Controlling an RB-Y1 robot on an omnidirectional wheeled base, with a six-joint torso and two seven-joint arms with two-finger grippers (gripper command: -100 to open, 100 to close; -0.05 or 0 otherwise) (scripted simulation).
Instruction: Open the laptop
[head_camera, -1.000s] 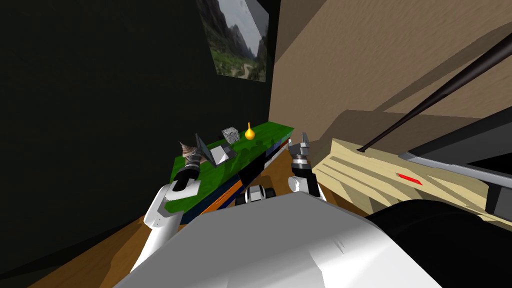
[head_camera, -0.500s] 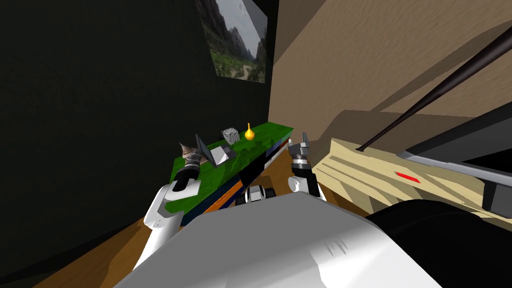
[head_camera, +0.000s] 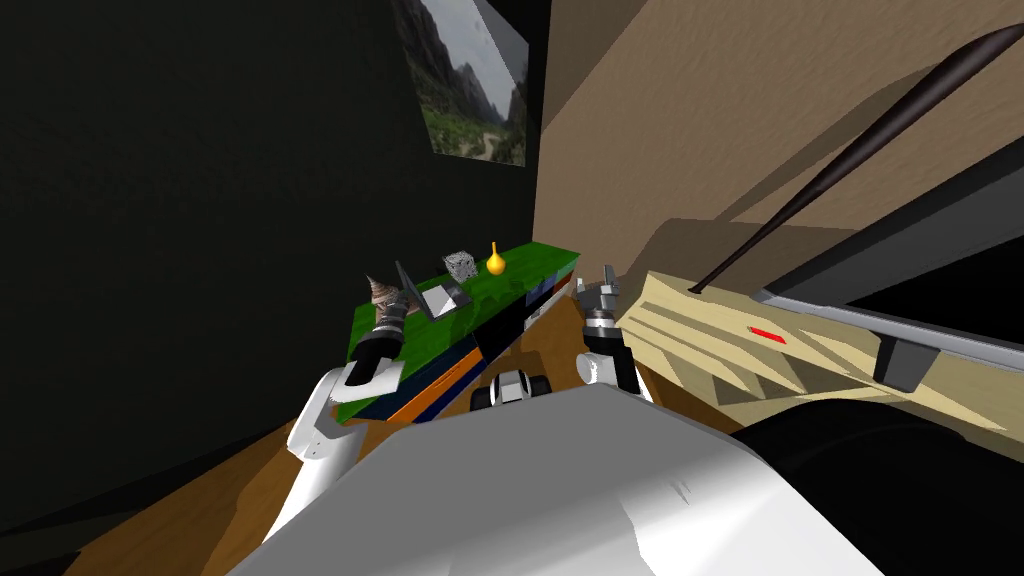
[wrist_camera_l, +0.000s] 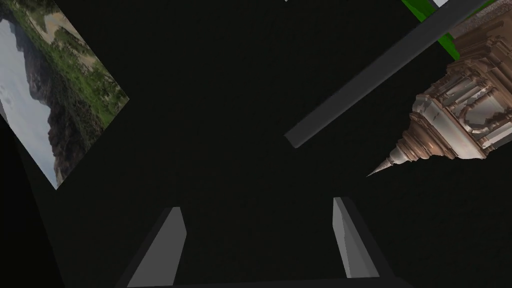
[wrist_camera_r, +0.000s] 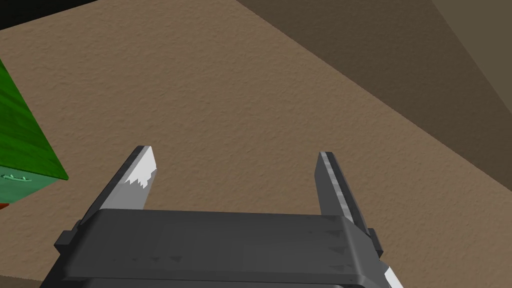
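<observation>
Laptop (head_camera: 436, 298) with lid raised on green table (head_camera: 520, 265), right of a spired model (head_camera: 380, 291), left jaws spread and empty just beside its lid, right jaws spread by table's right end

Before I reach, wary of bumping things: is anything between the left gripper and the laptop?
Nothing visible does: the open left gripper faces the thin grey laptop lid; a brown tower-shaped ornament stands beside the lid.

No text, label or number is legible — anywhere.
</observation>
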